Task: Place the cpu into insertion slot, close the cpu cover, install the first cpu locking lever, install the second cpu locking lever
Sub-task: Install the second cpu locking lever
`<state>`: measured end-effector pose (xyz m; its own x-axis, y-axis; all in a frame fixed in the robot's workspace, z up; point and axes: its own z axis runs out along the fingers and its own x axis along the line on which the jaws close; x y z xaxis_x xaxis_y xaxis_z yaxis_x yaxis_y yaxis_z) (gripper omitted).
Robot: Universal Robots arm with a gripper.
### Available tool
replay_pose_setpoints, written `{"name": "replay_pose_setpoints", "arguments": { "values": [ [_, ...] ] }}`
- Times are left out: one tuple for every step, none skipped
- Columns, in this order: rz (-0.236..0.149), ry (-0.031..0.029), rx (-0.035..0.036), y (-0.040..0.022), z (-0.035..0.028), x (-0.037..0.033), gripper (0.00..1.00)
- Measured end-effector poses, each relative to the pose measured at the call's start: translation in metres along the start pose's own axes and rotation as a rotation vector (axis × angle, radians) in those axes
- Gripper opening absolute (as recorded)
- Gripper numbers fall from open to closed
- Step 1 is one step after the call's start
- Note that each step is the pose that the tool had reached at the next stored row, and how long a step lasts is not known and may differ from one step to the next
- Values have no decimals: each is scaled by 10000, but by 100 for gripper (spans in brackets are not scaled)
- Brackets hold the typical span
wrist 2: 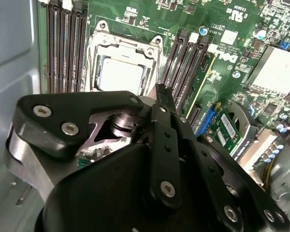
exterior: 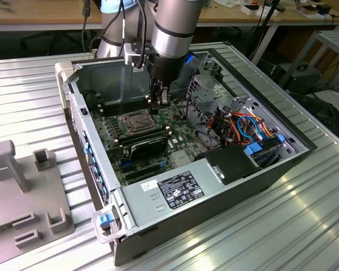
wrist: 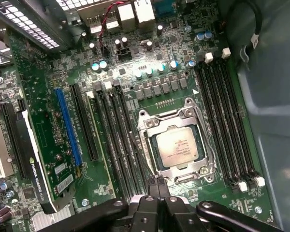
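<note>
The cpu [wrist: 176, 147] lies flat in the insertion slot, its silver top showing in both wrist views [wrist 2: 121, 75]; the pin field is hidden beneath it. The cpu cover [wrist: 154, 126] is down, framing the chip. A thin lever rod [wrist: 144, 162] runs along one side of the socket; I cannot tell if it is latched. My gripper [wrist: 157, 186] is shut with nothing between its fingertips, hovering just off the socket's corner. In the exterior view the gripper [exterior: 158, 100] hangs inside the open case just behind the socket [exterior: 137, 121].
Long black memory slots [wrist: 227, 125] flank the socket on both sides. A black graphics card [exterior: 148, 145] sits in front of it, with the power supply [exterior: 181, 189] nearer. Cables and a drive cage [exterior: 237, 121] fill the exterior view's right. A grey fixture [exterior: 22, 186] stands outside the case.
</note>
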<state>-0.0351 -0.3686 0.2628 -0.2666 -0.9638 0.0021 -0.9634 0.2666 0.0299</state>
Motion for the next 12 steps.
{"name": "replay_pose_setpoints", "arguments": {
  "values": [
    [-3, -3, 0, 0, 1, -1, 11],
    [-4, -3, 0, 0, 1, 0, 11],
    [-4, -3, 0, 0, 1, -1, 11],
    [-21, -4, 0, 0, 1, -1, 11],
    [-82, -2, 0, 0, 1, 0, 11],
    [-243, 2, 0, 1, 3, -1, 11],
    [-428, 7, 0, 1, 5, -1, 11],
    [-633, 15, -2, 1, 7, 0, 11],
    [-829, 22, -2, 1, 9, 0, 11],
    [-1090, 31, -3, 1, 11, 0, 11],
    [-1281, 38, -3, 1, 10, 0, 11],
    [-1488, 45, -2, 3, 11, 1, 11]
  ]
}}
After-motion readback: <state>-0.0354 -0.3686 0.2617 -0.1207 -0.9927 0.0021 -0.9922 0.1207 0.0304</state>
